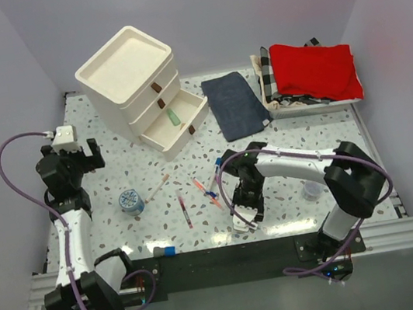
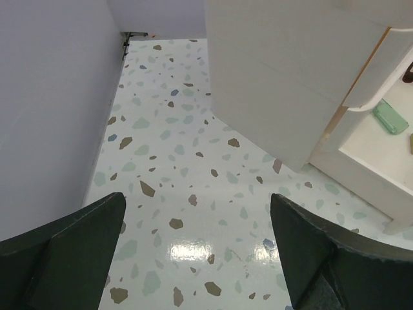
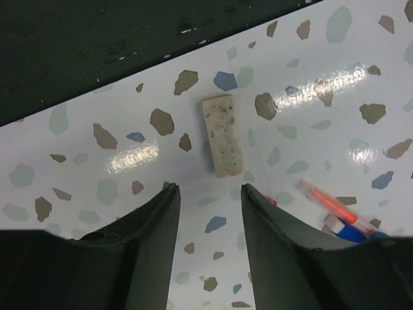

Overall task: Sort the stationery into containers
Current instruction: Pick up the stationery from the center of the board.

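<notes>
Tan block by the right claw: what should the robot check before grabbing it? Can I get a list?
1. Right claw jaws apart, empty: ok.
2. Tan block straight ahead of the gap: ok.
3. Red pen clear of the block: ok.
4. Claw low enough to pinch: cannot tell.
5. Bottom drawer open, with room beside the mint eraser: ok.
6. Left claw open, empty, away from the block: ok.

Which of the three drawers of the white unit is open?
The bottom drawer: it is pulled out, with a mint-green eraser lying inside. The two drawers above it are shut.
</notes>
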Robot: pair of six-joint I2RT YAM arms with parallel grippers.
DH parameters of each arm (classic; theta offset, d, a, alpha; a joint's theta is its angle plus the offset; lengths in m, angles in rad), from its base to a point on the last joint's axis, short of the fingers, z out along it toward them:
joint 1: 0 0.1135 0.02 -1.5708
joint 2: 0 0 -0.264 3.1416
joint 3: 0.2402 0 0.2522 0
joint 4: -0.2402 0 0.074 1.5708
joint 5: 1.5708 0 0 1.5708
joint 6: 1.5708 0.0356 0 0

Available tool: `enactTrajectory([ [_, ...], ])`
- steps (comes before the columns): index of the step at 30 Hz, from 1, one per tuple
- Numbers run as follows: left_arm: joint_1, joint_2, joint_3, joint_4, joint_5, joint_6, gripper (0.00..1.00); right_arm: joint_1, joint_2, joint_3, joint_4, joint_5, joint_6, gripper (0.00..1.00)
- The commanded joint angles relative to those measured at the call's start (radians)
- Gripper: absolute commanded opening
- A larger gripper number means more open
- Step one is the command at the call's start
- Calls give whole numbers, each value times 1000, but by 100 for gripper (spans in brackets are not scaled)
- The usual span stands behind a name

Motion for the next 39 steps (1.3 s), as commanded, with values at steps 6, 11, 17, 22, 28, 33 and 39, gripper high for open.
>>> enactTrajectory([
  [6, -7, -70, -41, 4, -25, 3, 99, 51, 72, 3, 74, -65, -254, 50],
  [11, -18, -79, -42, -25, -43, 1, 99, 79, 143, 44, 61, -41, -252, 49],
  [17, -28, -84, -27, -38, -74, 21, 99, 109, 215, 98, 4, -3, -208, 29],
  [22, -28, -67, 21, -107, -80, 49, 98, 103, 191, 158, -59, 5, -134, 8],
  [28, -30, -19, 88, -206, -65, 54, 95, -12, 143, 300, -23, -25, 39, 6],
  [33, -28, 22, 143, -199, -54, 29, 95, -108, 226, 553, 126, -36, 424, 5],
  [39, -28, 53, 199, -186, -28, 14, 95, -159, 393, 790, 457, 71, 973, 6],
])
